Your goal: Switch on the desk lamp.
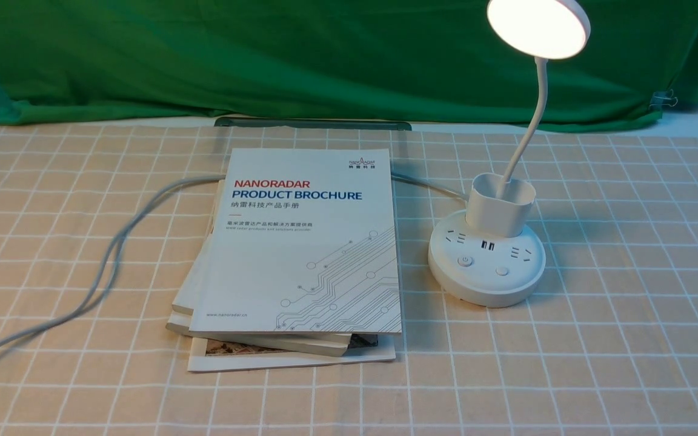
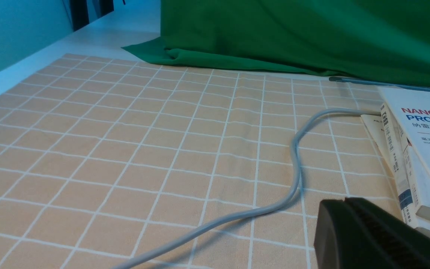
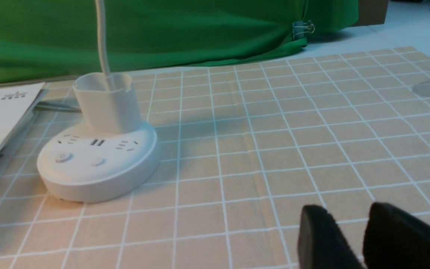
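— Is the lamp lit?
— Yes, standing right of the books; the job looks done; right claw parted and empty, left claw closed, empty; nothing seems left.

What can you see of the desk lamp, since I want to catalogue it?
The desk lamp is lit, its round disc head glowing white. A thin, curved white gooseneck rises from a cup-shaped holder on a round base bearing sockets, two USB ports and two buttons, one with a power mark. It looks like white plastic. It stands upright on the checked cloth, right of the brochure, a grey cable behind it. No gripper touches it.
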`<state>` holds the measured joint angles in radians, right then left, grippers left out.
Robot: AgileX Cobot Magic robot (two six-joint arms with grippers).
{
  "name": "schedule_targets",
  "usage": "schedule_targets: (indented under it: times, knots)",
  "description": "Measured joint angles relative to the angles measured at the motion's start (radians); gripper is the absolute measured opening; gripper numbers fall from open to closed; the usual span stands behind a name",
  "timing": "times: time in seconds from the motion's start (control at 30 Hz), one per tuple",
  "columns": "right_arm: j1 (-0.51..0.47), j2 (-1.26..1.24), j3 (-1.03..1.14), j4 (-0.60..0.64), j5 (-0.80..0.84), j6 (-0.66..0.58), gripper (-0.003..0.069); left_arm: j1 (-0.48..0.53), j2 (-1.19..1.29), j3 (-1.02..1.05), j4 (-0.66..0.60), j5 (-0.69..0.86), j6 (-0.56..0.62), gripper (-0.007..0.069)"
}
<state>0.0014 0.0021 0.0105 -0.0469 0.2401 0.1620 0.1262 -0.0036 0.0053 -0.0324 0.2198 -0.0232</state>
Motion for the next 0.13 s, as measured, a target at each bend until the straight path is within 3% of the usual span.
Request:
schedule_targets:
  times: [0.13]
  knots:
    - [0.0, 0.0, 0.0, 0.0, 0.0, 0.0, 0.024, 0.0, 0.0, 0.0, 0.0, 0.0, 0.0, 0.0021]
